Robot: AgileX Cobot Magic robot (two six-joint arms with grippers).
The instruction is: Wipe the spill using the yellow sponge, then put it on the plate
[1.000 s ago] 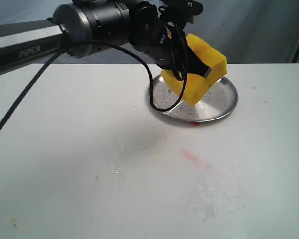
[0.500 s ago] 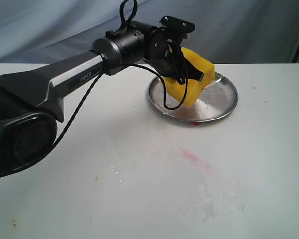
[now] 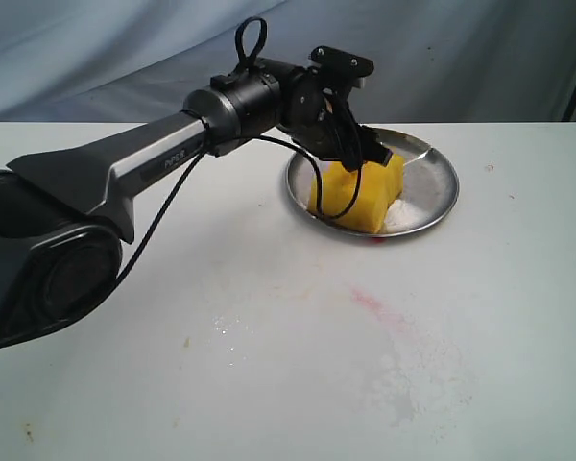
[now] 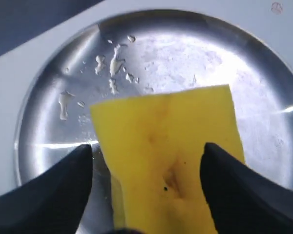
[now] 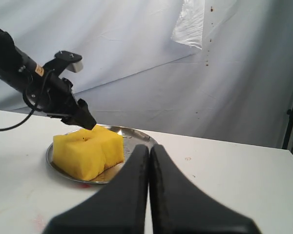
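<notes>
Yellow sponge [image 3: 357,192] sits on the silver plate [image 3: 430,178], toward its 8 o'clock side; the left gripper [image 4: 147,150] hangs over it, fingers [image 4: 63,187] spread open, the right one still over its top. Placing looks done, so the next move calls for a straight lift without snagging the foam. Right gripper [image 5: 150,151] is pressed together, holding nothing. White lettering [image 3: 173,154] on the left arm [image 3: 115,173] reads roughly "PiPER".

Yellow sponge [image 3: 355,195] on plate [image 3: 432,182] (claw [image 3: 359,156] above)

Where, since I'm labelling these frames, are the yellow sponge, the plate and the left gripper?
yellow sponge [image 3: 376,199]: exterior view, its front face.
plate [image 3: 444,190]: exterior view, bare right rim.
left gripper [image 4: 146,147]: left wrist view, midway between its fingertips.
</notes>
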